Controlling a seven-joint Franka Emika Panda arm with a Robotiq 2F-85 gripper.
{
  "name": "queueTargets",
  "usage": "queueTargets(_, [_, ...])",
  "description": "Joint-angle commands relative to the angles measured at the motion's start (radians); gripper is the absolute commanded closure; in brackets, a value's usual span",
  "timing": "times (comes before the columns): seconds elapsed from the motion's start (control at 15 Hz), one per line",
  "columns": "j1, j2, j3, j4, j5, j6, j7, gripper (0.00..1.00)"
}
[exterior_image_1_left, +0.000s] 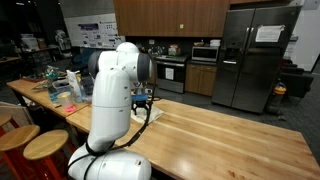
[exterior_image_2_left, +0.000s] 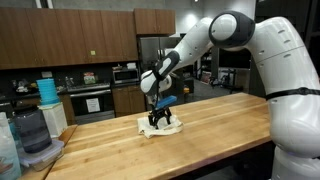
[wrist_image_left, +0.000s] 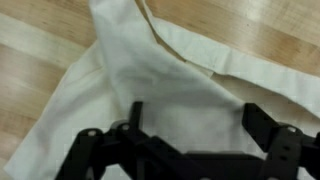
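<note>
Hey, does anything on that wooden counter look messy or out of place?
Only the white cloth: it lies rumpled on the wooden counter, one edge folded over itself instead of flat, right under the open hand. Nothing looks spilled or broken.

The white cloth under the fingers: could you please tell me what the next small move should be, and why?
The fingers stand open over the white cloth, which lies rumpled on the wooden table, and they hold nothing yet. So I would probably lower a little and close on its fold.
</note>
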Motion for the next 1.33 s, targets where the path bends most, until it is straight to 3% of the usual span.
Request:
queueTargets(0.0, [0.015, -0.009, -0.008, -0.005, -0.063, 0.008, -0.047, 0.0])
queueTargets(0.67, [0.009, -0.009, 0.012, -0.023, -0.118, 0.021, -0.268, 0.0])
queueTargets(1.27, [0.017, -0.094, 0.022, -0.068, -0.132, 0.028, -0.287, 0.0])
